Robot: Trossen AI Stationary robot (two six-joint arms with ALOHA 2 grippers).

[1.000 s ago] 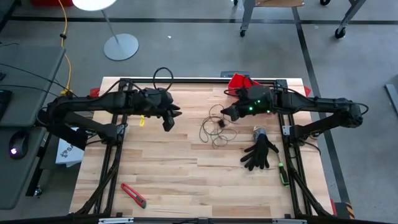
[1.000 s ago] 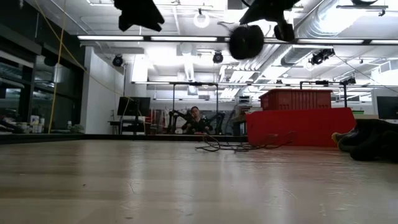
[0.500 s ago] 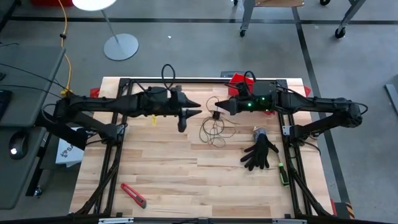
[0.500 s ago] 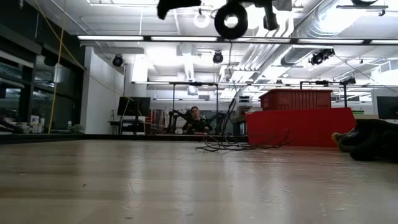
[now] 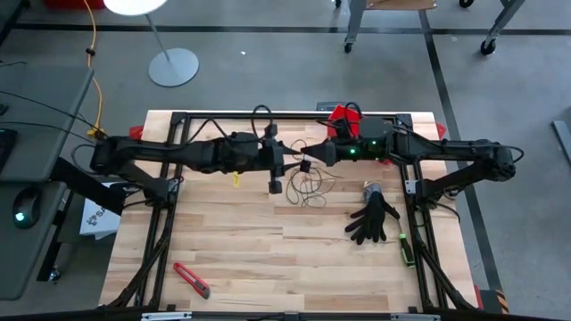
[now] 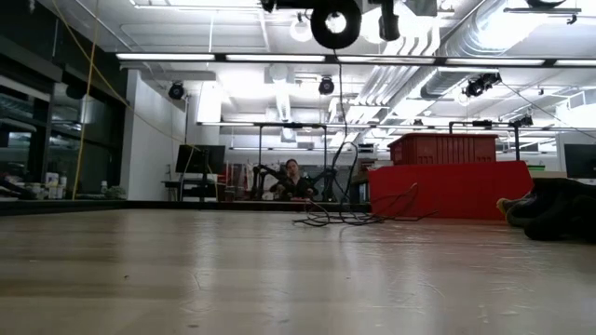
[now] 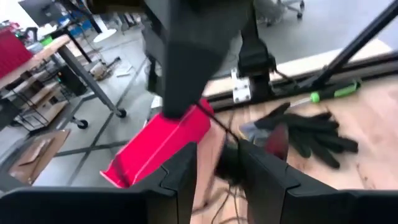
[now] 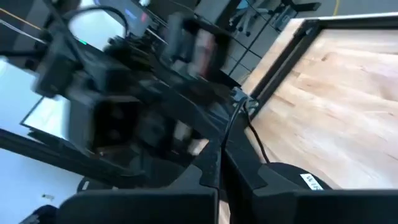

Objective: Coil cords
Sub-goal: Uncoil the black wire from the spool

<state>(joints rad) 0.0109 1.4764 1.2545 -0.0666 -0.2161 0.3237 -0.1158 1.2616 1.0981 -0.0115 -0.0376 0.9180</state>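
The small round black spool [image 6: 335,20] hangs high above the table, between my two grippers at the table's far middle. From it the thin dark cord [image 6: 341,140] drops to a loose tangle [image 5: 308,189] lying on the wood. My right gripper [image 5: 315,158] is shut and points toward the table's left. My left gripper [image 5: 297,163] is open and points right, close in front of the right one. In the left wrist view its fingers [image 7: 180,180] stand on either side of a dark blurred shape. I cannot tell whether they touch it. My right gripper, coming level from the table's right, holds the thin cord, with the spool hanging from it clear of the table. Its shut fingers [image 8: 208,171] hide the place of contact. The thin cord [image 8: 235,121] leads away from just ahead of their tips. Below the spool the cord hangs slack to the tangle.
A black glove [image 5: 373,220] with a grey cuff lies at the right. A green-handled tool [image 5: 404,250] lies by the right frame rail. A red cutter [image 5: 191,279] lies near the front left. A red bin [image 5: 343,116] stands at the far edge.
My left gripper has moved toward the table's right, up to the right gripper and the spool, rolling as it went. My right gripper has tipped upward, carrying the spool higher and a little left. More cord now hangs upright from the spool above the tangle.
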